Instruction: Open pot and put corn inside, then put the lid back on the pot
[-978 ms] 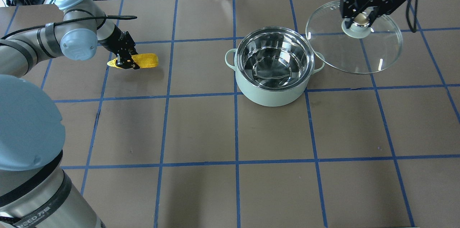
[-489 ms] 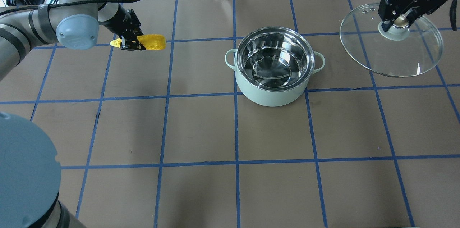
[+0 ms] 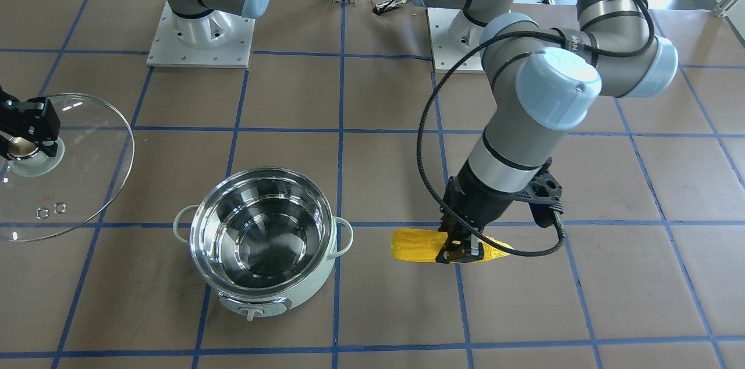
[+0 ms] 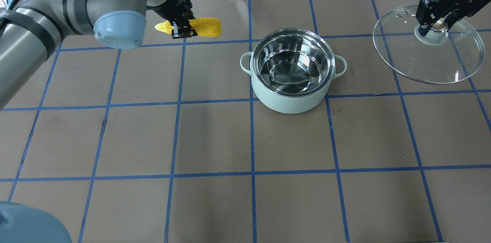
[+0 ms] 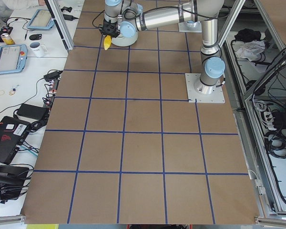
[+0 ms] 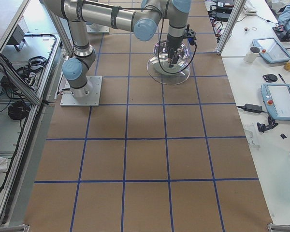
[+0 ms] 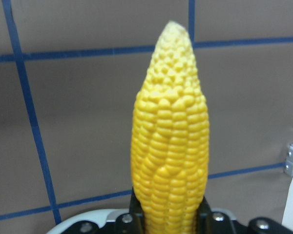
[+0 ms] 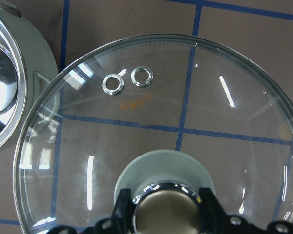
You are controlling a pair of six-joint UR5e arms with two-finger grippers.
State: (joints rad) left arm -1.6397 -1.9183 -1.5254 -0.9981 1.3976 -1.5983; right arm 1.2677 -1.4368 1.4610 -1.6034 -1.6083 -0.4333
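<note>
The corn (image 4: 207, 27), judged light and stiff, is clamped about mid-length in the left gripper (image 4: 180, 31) short of the open pot (image 4: 291, 103), while the fragile glass lid (image 4: 433, 63) is pinched by its knob (image 8: 167, 208) in the right gripper (image 4: 435, 25), well aside.

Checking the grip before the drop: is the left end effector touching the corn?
Touching. The left wrist view shows the left end effector with a finger pressed against each side of the corn.
</note>
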